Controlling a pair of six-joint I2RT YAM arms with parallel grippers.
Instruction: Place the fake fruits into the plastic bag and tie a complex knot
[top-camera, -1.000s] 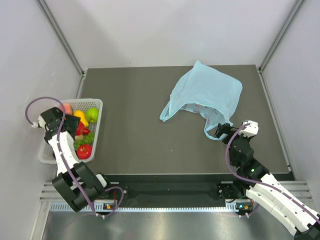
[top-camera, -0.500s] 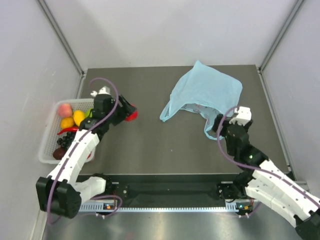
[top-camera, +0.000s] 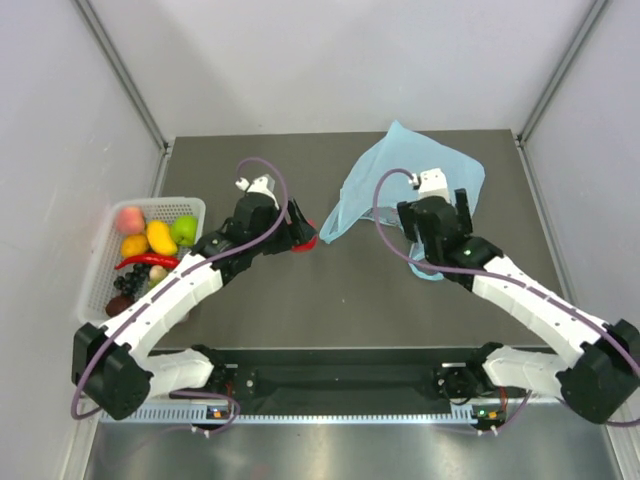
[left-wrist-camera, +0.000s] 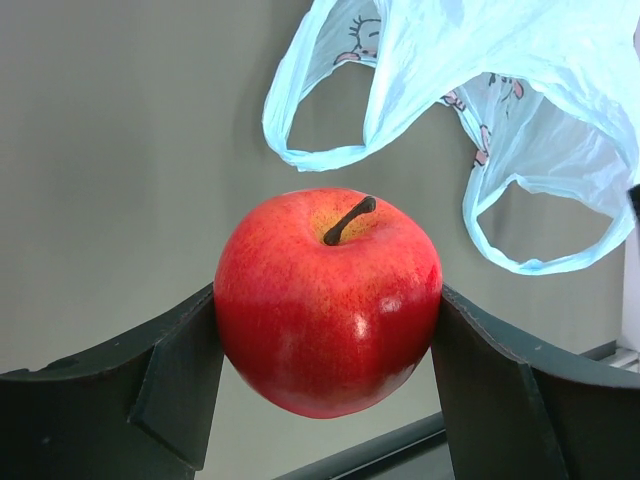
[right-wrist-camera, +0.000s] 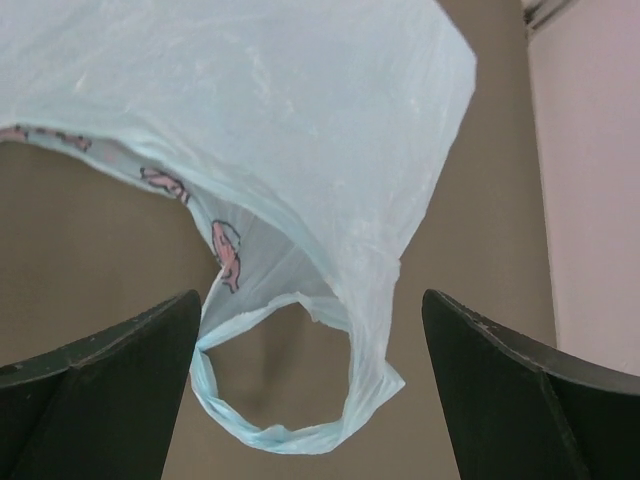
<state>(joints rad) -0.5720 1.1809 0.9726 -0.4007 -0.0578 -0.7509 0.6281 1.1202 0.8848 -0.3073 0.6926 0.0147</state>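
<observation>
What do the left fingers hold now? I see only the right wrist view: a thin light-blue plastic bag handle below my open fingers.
Observer: The left fingers grip a glossy red plastic apple by its sides, stem up.
Operator: Where is it relative to the bag?
Observer: In the top view it hangs above the table, just left of the thin light-blue plastic bag, beside one handle loop and outside the bag.
Operator: Are other fruits waiting?
Observer: Yes, several fake fruits lie in the white mesh basket at the table's left edge.
</observation>
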